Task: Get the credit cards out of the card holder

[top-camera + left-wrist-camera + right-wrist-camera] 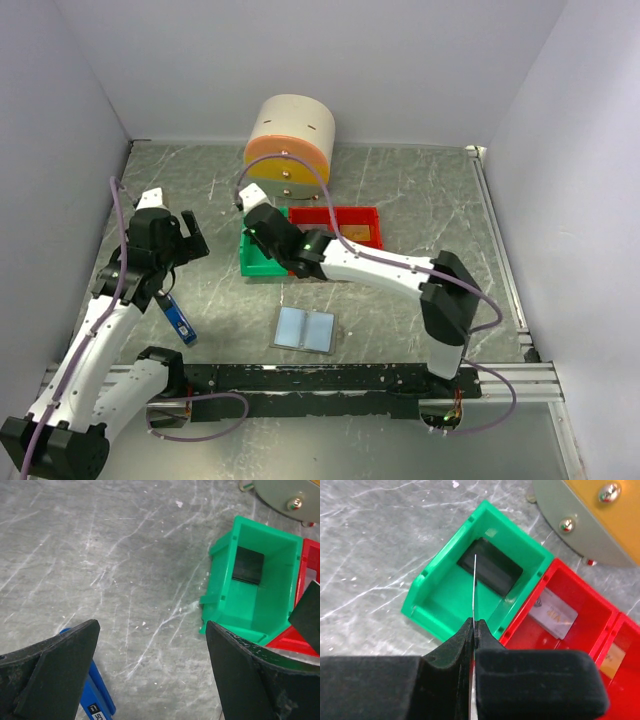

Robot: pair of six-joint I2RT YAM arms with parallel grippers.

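Note:
The card holder (305, 328) lies open on the table in front of the bins, its pale blue pockets facing up. My right gripper (262, 226) (475, 625) is shut on a thin credit card (475, 585), seen edge-on, and holds it over the green bin (250, 268) (427, 615). A black card (490, 565) (247, 565) lies in that bin. A silver card (552, 612) and a gold card (612, 657) lie in the red bin (345, 213) (560, 570). My left gripper (185, 237) (151, 625) is open and empty above the table, left of the green bin (220, 600).
A narrow blue-and-black stick (178, 318) (97, 700) lies on the table under my left gripper. A cream and orange cylinder (290, 135) stands behind the bins. White walls close the table on three sides.

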